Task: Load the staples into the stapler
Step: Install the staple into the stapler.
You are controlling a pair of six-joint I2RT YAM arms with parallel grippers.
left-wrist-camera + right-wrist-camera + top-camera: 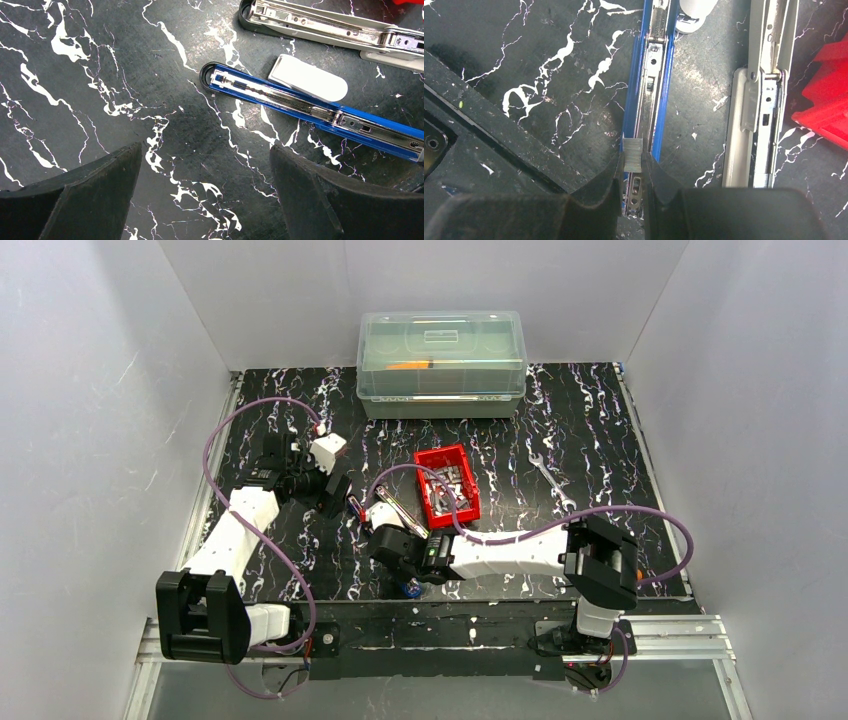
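The blue stapler [668, 90] lies opened flat on the black marbled table, its metal channel facing up. My right gripper [633, 160] is shut on a short silvery strip of staples [633, 151], held directly over the near end of that channel. More staples [447, 485] lie in the red bin [425, 502]. In the left wrist view the blue stapler [280, 100] lies just beyond my left gripper [205, 165], which stands open over bare table with nothing between its fingers.
A second, grey stapler [764, 100] lies opened beside the blue one, next to the red bin [826, 105]. A wrench [550, 480] lies to the right. A clear lidded box [441, 360] stands at the back. The table's front edge is close beside my right gripper.
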